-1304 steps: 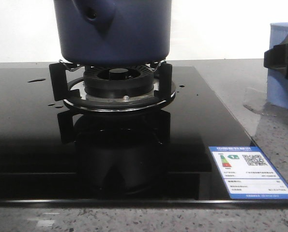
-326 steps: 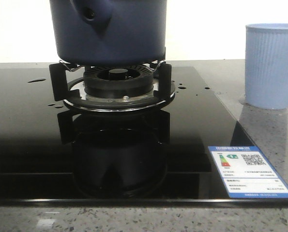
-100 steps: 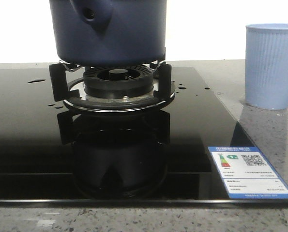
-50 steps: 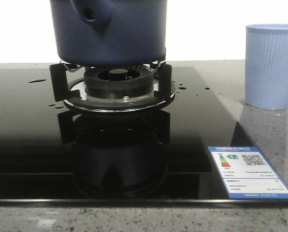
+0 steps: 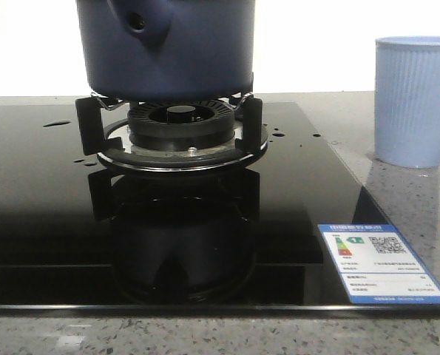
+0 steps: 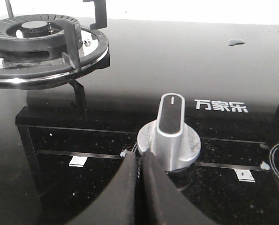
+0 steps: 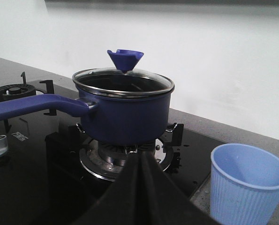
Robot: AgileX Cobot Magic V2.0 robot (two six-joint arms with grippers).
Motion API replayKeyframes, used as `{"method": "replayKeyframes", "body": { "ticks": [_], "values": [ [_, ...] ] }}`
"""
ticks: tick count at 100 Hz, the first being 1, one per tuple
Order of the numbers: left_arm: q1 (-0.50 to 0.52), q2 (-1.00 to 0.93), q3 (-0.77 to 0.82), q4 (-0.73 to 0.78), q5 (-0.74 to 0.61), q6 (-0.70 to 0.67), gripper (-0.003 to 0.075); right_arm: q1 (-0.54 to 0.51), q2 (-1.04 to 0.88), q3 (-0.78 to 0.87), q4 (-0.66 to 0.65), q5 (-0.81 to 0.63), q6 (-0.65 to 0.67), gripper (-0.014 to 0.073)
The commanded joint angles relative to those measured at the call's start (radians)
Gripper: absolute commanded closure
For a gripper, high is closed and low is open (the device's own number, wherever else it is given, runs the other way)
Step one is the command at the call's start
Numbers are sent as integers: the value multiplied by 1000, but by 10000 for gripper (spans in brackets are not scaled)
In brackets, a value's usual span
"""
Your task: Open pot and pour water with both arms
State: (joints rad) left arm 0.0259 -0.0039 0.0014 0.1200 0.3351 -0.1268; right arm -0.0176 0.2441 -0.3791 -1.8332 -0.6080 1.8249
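I see the pot with its glass lid on. It looks heavy; I'd grab the lid knob and long handle. Both grippers' fingers are pressed together, holding nothing.

A dark navy-blue pot with a glass lid and blue knob sits on a glossy black cooktop; at right, a light blue ribbed cup on speckled grey counter.

Two smooth black fingers, curved and narrowing to thin tips, are seen on the left gripper and the right gripper.
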Motion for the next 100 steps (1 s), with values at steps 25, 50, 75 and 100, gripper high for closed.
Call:
{"method": "replayKeyframes", "body": {
  "ticks": [25,50,75,100],
  "values": [
    [-7,-26,33,-2,-47,-13,739,-2,7,-23,-23,40,-2,660],
    [-7,-26,33,-2,-47,-13,739,-2,7,35,-23,219,-2,660],
    [-7,-26,33,-2,-47,-13,739,-2,5,124,553,400,-643,660],
    [-7,-26,33,-2,-47,-13,739,11,-48,139,969,595,-1055,660]
  ]
}}
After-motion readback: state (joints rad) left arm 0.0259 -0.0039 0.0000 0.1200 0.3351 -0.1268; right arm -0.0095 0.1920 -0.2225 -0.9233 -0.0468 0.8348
